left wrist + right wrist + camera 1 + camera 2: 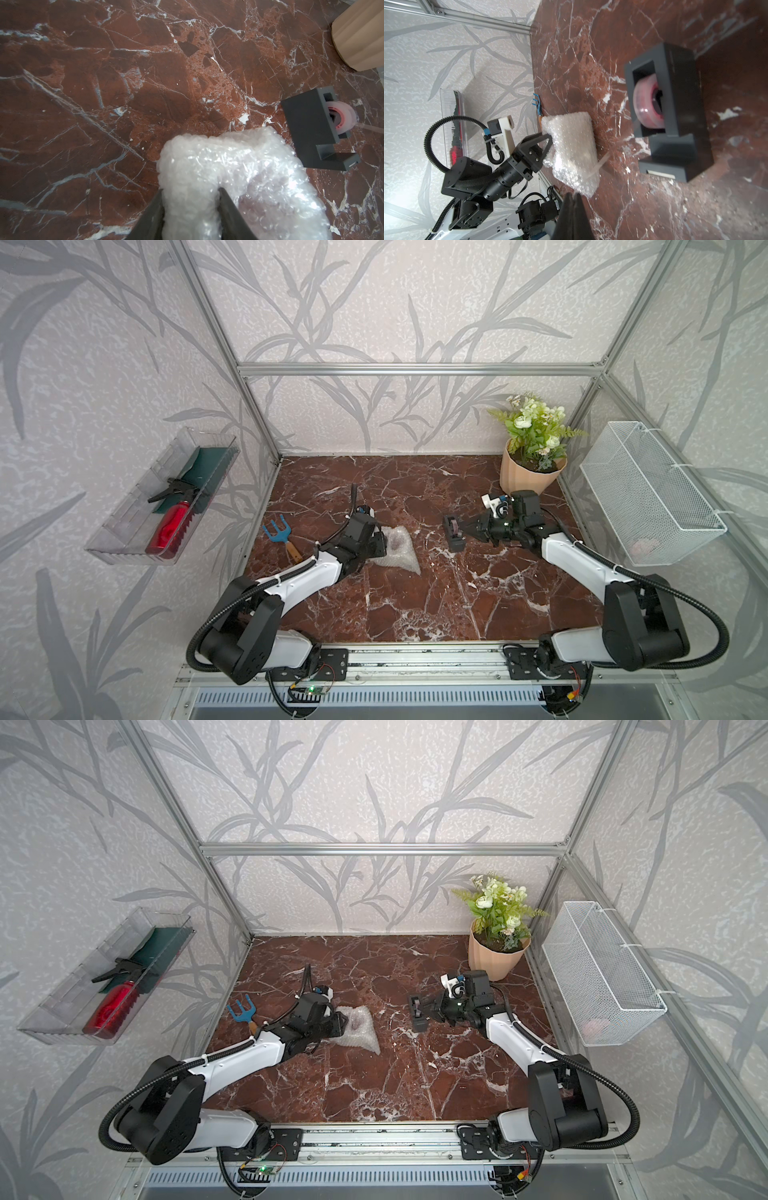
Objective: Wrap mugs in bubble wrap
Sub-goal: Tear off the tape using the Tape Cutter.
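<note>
On the table point(415, 614), near side, your left hand point(191, 193) is part closed on the bubble wrap point(399, 562), which lies bundled around the mug point(397, 540), dimly visible inside. Farther back, your right hand point(467, 530) is pinched shut, apparently on a tape strip point(598, 166) drawn from the tape dispenser point(454, 536). I judge the wrapping largely done; taping the bundle remains.

No text, label, brand, number or sign can be read in any view. The small circuit board point(311, 690) on the front rail may carry markings, but they are too small to make out. The tape roll point(646, 101) core is too blurred to read.
</note>
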You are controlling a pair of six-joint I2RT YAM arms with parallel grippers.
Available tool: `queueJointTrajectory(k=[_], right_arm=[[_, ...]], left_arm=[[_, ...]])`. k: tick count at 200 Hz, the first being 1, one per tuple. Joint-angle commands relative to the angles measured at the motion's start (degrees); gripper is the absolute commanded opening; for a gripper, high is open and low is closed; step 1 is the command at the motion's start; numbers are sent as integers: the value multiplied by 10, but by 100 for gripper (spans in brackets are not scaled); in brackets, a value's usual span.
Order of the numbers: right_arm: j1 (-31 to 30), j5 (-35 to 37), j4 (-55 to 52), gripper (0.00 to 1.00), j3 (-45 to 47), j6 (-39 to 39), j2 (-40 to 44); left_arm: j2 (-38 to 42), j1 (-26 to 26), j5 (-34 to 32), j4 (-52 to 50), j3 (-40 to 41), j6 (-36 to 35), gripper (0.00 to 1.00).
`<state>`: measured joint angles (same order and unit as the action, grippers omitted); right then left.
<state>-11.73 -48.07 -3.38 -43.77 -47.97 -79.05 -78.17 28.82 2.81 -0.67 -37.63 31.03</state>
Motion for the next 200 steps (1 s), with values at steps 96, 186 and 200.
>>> queueJointTrajectory(k=[96,186,200], right_arm=[[1,-2,-119,0,40,108,-10],[-2,153,-122,0,27,146,-138],[-1,190,-143,0,15,153,-144]], left_arm=[[1,5,-4,-39,14,-8,39],[-7,6,-2,-36,12,-7,39],[-7,6,-3,-37,11,-7,39]])
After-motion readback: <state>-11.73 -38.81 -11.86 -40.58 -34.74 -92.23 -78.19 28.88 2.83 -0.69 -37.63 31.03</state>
